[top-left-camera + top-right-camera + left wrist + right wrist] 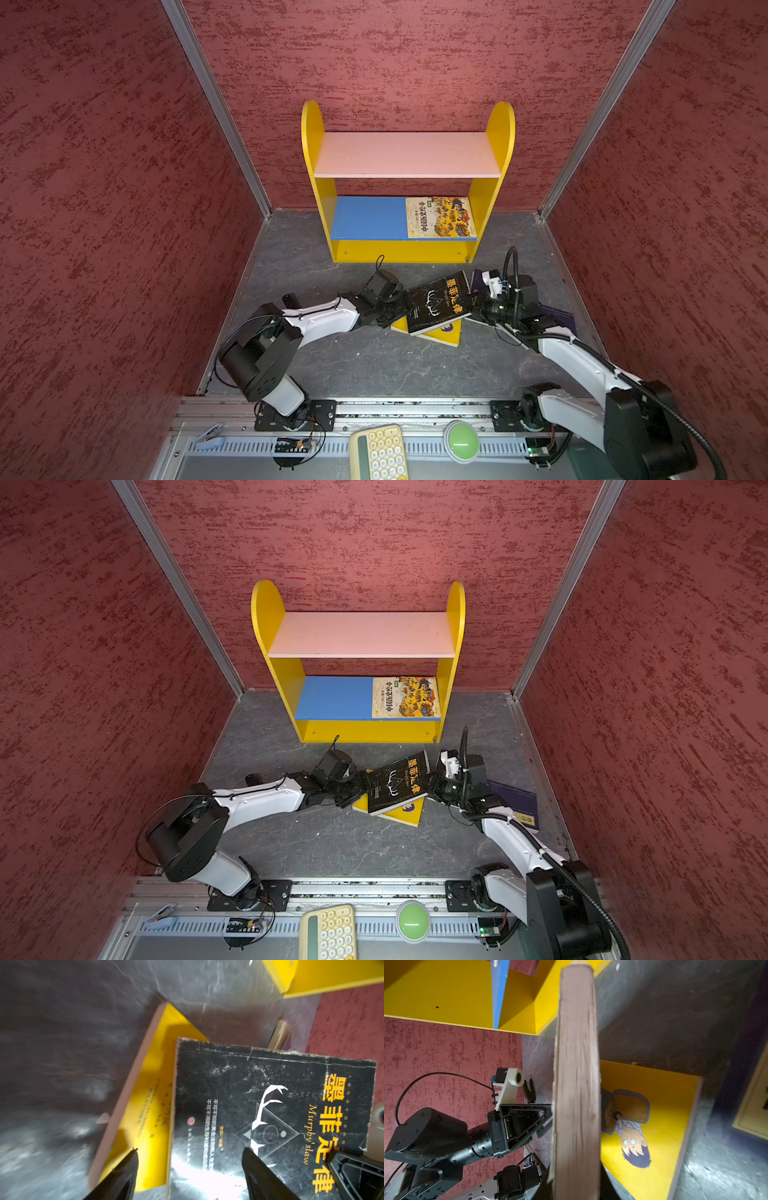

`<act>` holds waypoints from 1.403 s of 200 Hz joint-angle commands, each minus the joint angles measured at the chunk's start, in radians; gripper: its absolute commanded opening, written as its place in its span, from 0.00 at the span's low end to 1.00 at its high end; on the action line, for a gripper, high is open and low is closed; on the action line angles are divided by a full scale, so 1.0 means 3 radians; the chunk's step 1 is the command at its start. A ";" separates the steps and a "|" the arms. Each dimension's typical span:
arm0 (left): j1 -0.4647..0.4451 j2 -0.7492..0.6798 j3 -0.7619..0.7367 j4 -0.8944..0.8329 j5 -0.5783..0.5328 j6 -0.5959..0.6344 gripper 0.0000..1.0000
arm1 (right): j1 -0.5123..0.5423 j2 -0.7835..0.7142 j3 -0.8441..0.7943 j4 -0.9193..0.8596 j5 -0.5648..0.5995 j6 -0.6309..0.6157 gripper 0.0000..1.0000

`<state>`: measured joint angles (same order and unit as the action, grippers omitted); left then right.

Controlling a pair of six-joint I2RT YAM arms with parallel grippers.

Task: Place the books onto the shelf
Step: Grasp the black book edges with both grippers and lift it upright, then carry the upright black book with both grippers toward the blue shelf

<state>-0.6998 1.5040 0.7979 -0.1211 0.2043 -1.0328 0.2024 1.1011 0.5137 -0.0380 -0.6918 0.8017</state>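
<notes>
The black book hangs tilted between both grippers, clear of the yellow book beneath them. The right gripper appears clamped on its page edge. The left gripper stands wide apart astride the opposite edge, gripping nothing. This looks like a change of grip. Next, the left should close on the book again, and both should carry it ahead to the shelf.

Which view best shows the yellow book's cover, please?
The right wrist view: the yellow book shows its cartoon figure plainly. The left wrist view shows a blurred strip beside the black book; both top views, only corners beneath it.
</notes>
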 commanded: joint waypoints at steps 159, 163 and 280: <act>0.0813 -0.0319 0.1667 -0.1879 0.1403 0.2677 1.00 | 0.0030 0.0499 0.1690 -0.0833 -0.2159 -0.1183 0.20; 0.0814 -0.0286 0.1715 -0.1905 0.1460 0.2702 1.00 | 0.0031 0.0510 0.1690 -0.0816 -0.2186 -0.1167 0.20; 0.0870 -0.0059 0.1862 -0.1716 0.2566 0.2606 0.51 | 0.0028 0.0733 0.1518 0.0360 -0.2548 -0.0200 0.20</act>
<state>-0.4450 1.4921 1.3731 -0.6880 0.9089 -0.2306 0.2070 1.3132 0.9722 -0.0486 -1.3937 0.6880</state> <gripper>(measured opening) 0.602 0.202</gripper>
